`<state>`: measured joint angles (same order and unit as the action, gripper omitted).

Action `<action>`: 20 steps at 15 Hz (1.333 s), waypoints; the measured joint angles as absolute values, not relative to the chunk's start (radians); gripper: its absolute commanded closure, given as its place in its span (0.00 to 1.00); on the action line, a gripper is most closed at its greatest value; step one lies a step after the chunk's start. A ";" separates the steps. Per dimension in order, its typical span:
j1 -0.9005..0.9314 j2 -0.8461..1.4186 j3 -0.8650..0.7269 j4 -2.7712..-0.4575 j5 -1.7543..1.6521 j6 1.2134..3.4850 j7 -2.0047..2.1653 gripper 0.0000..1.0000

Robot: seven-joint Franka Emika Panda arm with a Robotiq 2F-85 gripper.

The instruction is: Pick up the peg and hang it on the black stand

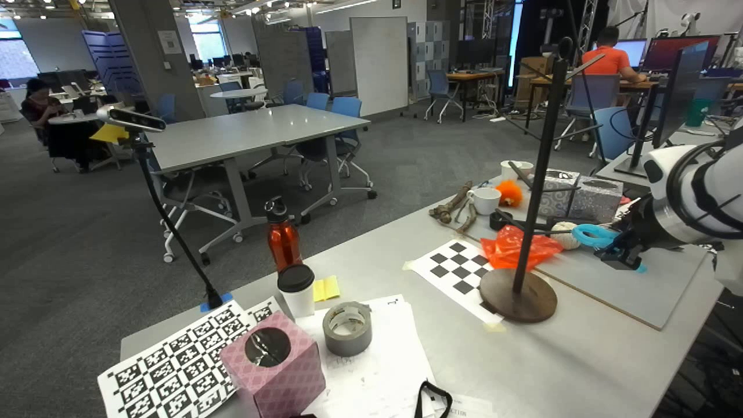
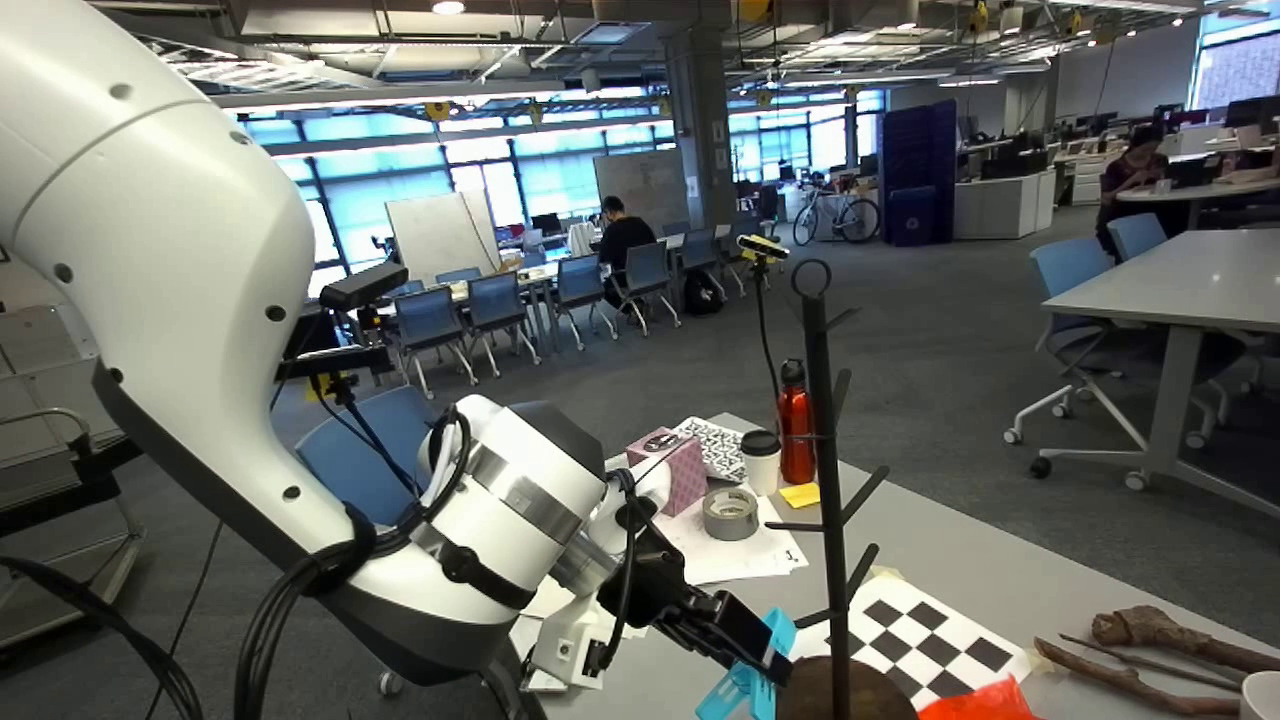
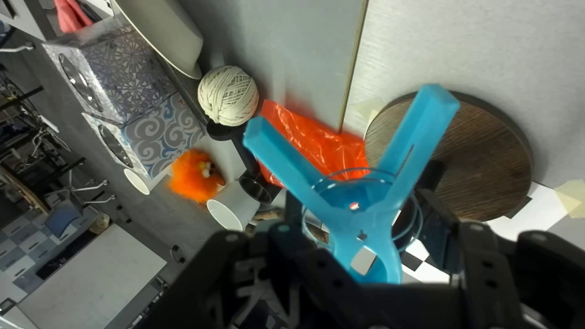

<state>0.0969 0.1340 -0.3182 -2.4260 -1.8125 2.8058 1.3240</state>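
Note:
The light-blue peg [image 3: 361, 214] is held crosswise between the black fingers of my gripper [image 1: 621, 251], which are shut on it. Its two splayed legs point away from the gripper in the wrist view. In an exterior view, part of the peg [image 2: 742, 690] shows below the gripper [image 2: 768, 655]. The black stand [image 1: 537, 174] rises as a tall upright pole with several thin side arms and a ring at its top. Its round dark base [image 3: 484, 155] appears beyond the peg's right leg in the wrist view. A gap separates gripper and pole in both exterior views.
An orange-red plastic bag [image 1: 518, 248] lies behind the stand's base. A ball of string [image 3: 228, 96], patterned tissue boxes [image 3: 130, 82], a white mug [image 1: 486, 201] and sticks [image 1: 453, 204] are nearby. A checkerboard sheet [image 1: 455, 270] lies partly beneath the base.

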 measured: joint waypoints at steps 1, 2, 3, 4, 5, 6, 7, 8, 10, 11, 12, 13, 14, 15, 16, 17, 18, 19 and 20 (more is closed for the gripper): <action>0.097 0.135 -0.317 -2.426 -1.811 2.807 1.324 0.63; 0.097 0.136 -0.315 -2.425 -1.808 2.808 1.324 0.63; 0.097 0.137 -0.313 -2.425 -1.803 2.810 1.324 0.63; 0.097 0.139 -0.310 -2.424 -1.799 2.811 1.324 0.63; 0.097 0.141 -0.307 -2.423 -1.796 2.813 1.324 0.63; 0.097 0.144 -0.304 -2.421 -1.795 2.815 1.324 0.63; 0.097 0.147 -0.301 -2.417 -1.795 2.816 1.324 0.63; 0.097 0.150 -0.299 -2.413 -1.795 2.817 1.324 0.63; 0.097 0.156 -0.297 -2.402 -1.794 2.817 1.324 0.63; 0.097 0.159 -0.297 -2.397 -1.794 2.817 1.324 0.63; 0.097 0.162 -0.297 -2.390 -1.794 2.817 1.324 0.63; 0.097 0.166 -0.297 -2.384 -1.794 2.817 1.324 0.63; 0.097 0.171 -0.297 -2.377 -1.794 2.817 1.324 0.38; 0.097 0.175 -0.297 -2.372 -1.794 2.817 1.324 0.38; 0.096 0.178 -0.298 -2.369 -1.794 2.817 1.324 0.38; 0.096 0.180 -0.298 -2.366 -1.794 2.817 1.324 0.38; 0.096 0.182 -0.298 -2.363 -1.794 2.817 1.324 0.38; 0.096 0.183 -0.298 -2.363 -1.794 2.817 1.324 0.38; 0.096 0.183 -0.298 -2.362 -1.794 2.817 1.324 0.38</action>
<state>0.0964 0.1834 -0.2976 -2.3622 -1.7943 2.8170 1.3241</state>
